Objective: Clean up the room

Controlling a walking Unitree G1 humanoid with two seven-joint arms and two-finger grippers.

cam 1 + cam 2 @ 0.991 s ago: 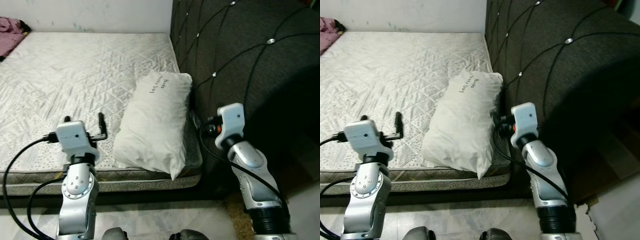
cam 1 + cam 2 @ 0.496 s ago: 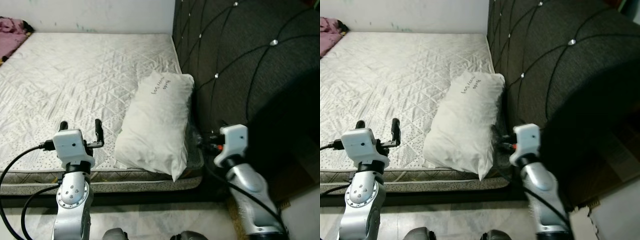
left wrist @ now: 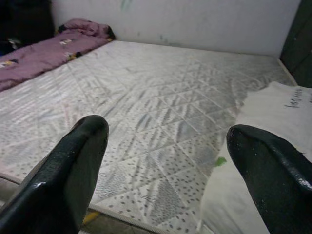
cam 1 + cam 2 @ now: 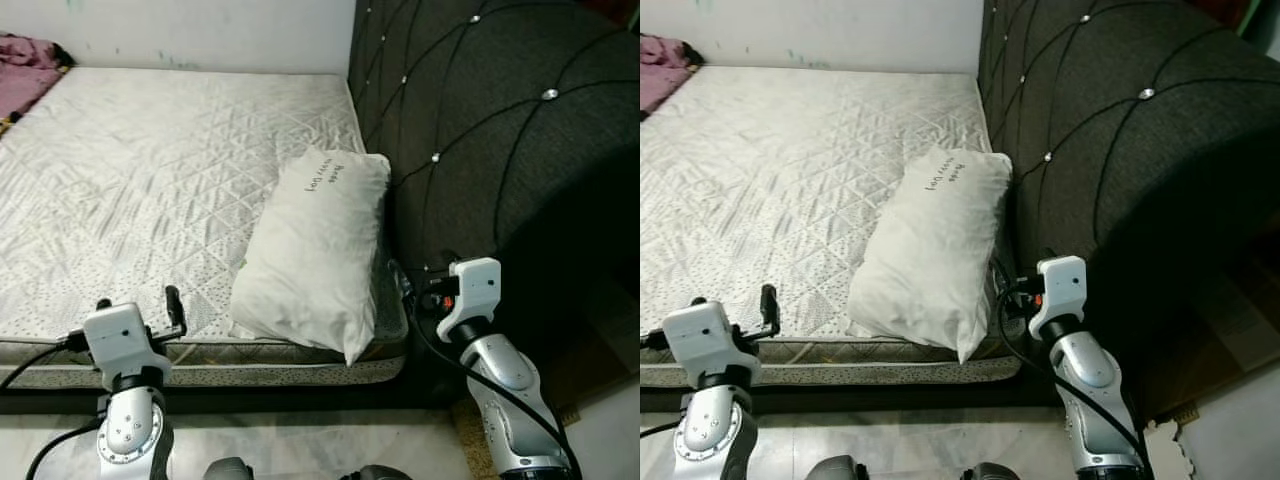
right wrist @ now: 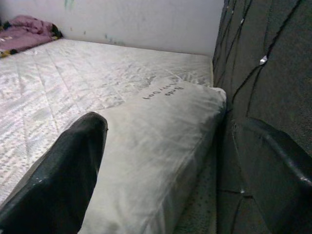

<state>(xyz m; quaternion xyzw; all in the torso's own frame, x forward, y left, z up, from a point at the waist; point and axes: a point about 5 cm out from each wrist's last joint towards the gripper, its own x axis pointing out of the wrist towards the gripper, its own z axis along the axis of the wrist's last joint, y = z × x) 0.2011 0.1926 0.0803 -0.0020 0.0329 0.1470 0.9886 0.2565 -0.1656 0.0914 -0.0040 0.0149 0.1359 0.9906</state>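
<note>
One pillow (image 4: pixel 313 250) is what I have to deal with; it lies on the mattress (image 4: pixel 150 170), long side just beside the headboard (image 4: pixel 480 130), its near corner hanging over the mattress's front edge. I judge it light, soft and floppy, its smooth cover likely to slide and bunch, so a thin pinch would only catch cloth. Better to take a deep bite across that near corner or its edge by the headboard. My right tool (image 5: pixel 165 161) stands wide open facing the pillow's near end, holding nothing; my left tool (image 3: pixel 165 161), also open and empty, sits at the mattress's front edge beside the pillow.
</note>
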